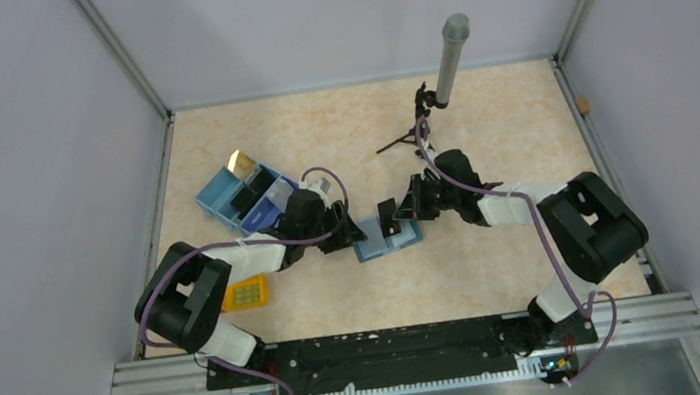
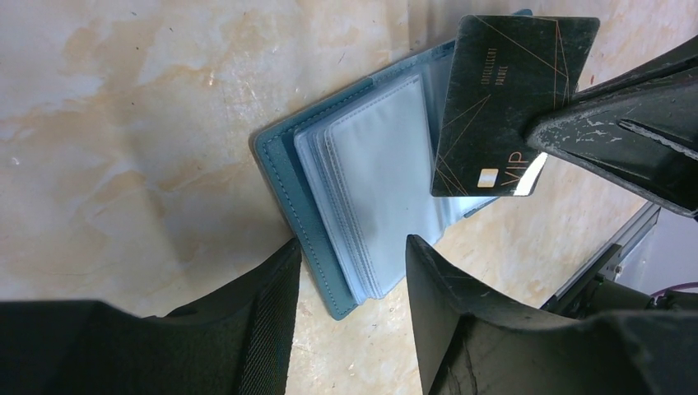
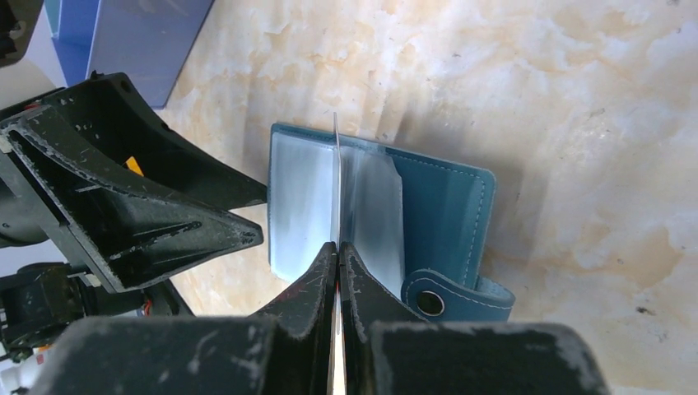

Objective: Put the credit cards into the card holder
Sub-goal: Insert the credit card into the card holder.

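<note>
Beige marbled tabletop (image 1: 479,131), grey walls (image 1: 18,148), right tool (image 3: 337,247) pinching black card (image 2: 502,99), left tool (image 2: 350,255) spread

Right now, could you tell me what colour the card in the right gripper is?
The card is black with fine gold lines; left wrist view shows it best.

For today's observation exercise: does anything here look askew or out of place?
The gold card stands tilted in the far corner of the blue tray, poking above its rim, not lying flat. Nothing else stands out.

Leather-look card holder (image 3: 444,206), glossy plastic sleeves (image 2: 379,164), matt black card (image 2: 502,90).
</note>
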Controlling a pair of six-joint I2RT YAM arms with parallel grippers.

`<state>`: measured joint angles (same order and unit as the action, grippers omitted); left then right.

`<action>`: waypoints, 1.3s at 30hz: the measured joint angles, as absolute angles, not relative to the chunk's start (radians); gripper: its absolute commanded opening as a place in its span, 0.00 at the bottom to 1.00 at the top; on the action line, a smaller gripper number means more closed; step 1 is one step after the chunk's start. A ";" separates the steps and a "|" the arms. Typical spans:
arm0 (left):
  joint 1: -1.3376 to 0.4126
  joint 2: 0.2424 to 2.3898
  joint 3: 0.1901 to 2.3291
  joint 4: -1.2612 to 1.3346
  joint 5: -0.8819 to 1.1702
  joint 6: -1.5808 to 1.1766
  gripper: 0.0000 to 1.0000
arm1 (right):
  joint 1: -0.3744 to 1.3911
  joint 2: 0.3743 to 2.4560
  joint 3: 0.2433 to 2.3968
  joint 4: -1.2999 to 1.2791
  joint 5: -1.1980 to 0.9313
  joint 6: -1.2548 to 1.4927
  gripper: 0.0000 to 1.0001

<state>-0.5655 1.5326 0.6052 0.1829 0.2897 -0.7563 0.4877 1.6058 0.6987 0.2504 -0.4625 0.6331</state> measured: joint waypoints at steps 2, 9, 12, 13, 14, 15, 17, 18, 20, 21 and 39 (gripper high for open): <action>-0.566 1.534 0.606 0.183 0.289 -0.757 0.52 | 0.488 1.604 0.694 0.250 -0.449 0.633 0.00; -0.566 1.535 0.606 0.184 0.289 -0.757 0.51 | 0.488 1.569 0.680 0.237 -0.410 0.640 0.00; -0.566 1.535 0.606 0.184 0.288 -0.757 0.51 | 0.488 1.565 0.680 0.239 -0.406 0.639 0.00; -0.566 1.535 0.606 0.184 0.288 -0.757 0.51 | 0.488 1.565 0.680 0.238 -0.407 0.640 0.00; -0.566 1.535 0.606 0.184 0.288 -0.757 0.51 | 0.488 1.565 0.680 0.239 -0.408 0.640 0.00; -0.566 1.535 0.606 0.184 0.288 -0.756 0.50 | 0.488 1.565 0.680 0.242 -0.412 0.641 0.00; -0.566 1.536 0.606 0.184 0.287 -0.757 0.50 | 0.488 1.565 0.680 0.247 -0.418 0.648 0.00; -0.566 1.537 0.606 0.185 0.287 -0.757 0.50 | 0.488 1.565 0.678 0.251 -0.422 0.652 0.00; -0.566 1.537 0.606 0.186 0.286 -0.756 0.50 | 0.488 1.565 0.670 0.261 -0.432 0.659 0.00; -0.566 1.538 0.606 0.185 0.286 -0.756 0.50 | 0.488 1.565 0.667 0.265 -0.437 0.664 0.00; -0.566 1.543 0.607 0.192 0.286 -0.757 0.49 | 0.488 1.567 0.634 0.289 -0.443 0.693 0.00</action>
